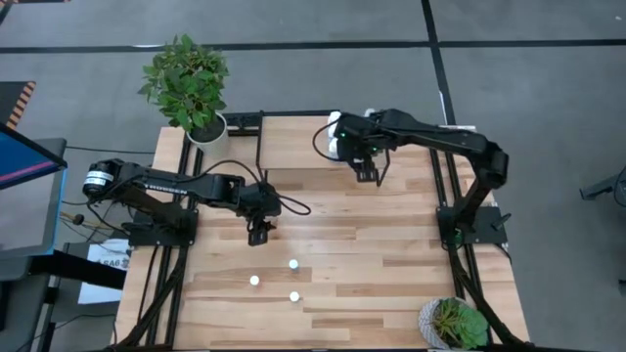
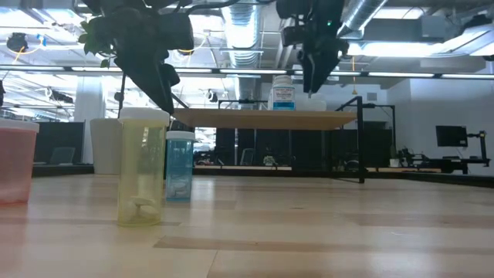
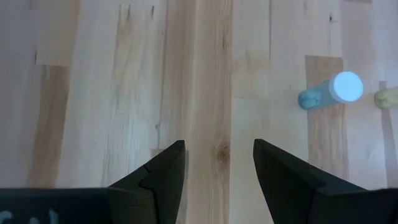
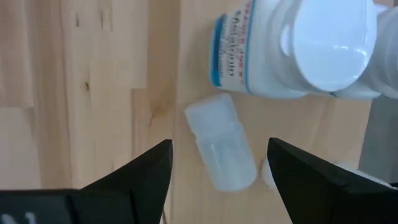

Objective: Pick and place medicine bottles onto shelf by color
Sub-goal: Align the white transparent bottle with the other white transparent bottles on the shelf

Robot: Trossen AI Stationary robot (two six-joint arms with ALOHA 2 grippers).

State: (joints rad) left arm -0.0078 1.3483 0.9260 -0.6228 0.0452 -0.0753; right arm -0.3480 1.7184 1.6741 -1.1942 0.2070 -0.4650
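Closest to the low camera stands a yellowish translucent bottle (image 2: 142, 168) with a white cap, upright on the table (image 2: 324, 224), and just behind it a pale blue bottle (image 2: 179, 166), also upright. At the frame's left edge a pinkish container (image 2: 15, 161) is partly cut off. From above, three white caps (image 1: 292, 264) show as small dots on the near half of the table, loosely grouped and apart from one another.

Left pincer (image 1: 260, 231) hovers over bare wood just beyond those caps, its fingers partly open and empty; its wrist camera shows the pale blue bottle (image 3: 329, 91) off to one side.

Right pincer (image 1: 370, 172) hangs over the shelf (image 2: 266, 118) at the table's far side, fingers wide apart and holding nothing. Under it a small clear bottle (image 4: 222, 142) lies on its side on the shelf, beside a chunkier white labelled bottle (image 4: 292, 46) standing upright. Two potted plants (image 1: 188, 83) sit at opposite table corners.
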